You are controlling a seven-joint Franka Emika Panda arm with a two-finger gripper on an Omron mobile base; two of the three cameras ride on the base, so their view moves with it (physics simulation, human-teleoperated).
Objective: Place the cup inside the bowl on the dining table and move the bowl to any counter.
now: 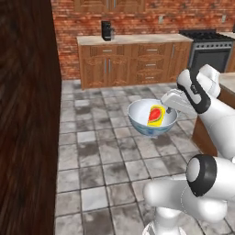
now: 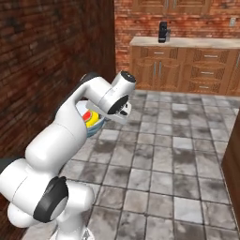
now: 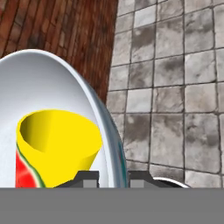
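My gripper (image 1: 170, 109) is shut on the right rim of the bowl (image 1: 142, 120) and holds it in the air above the tiled floor. The bowl is white inside and blue-grey outside. The yellow cup (image 1: 156, 115), with a red patch, lies tilted inside it. In the hand view the bowl's rim (image 3: 109, 131) runs between my two fingertips (image 3: 87, 177), and the cup (image 3: 61, 144) rests close against the inner wall. From the right base view my arm hides most of the bowl (image 2: 93, 123). The dining table's beige edge (image 1: 227, 80) shows at the far right.
The counter (image 1: 133, 40) with wooden drawers runs along the red brick wall, with a black coffee machine (image 1: 106, 30) on it and a stove (image 1: 209, 36) to its right. A dark brick wall (image 1: 27, 114) stands close on the left. Open tiled floor (image 2: 164, 154) lies ahead.
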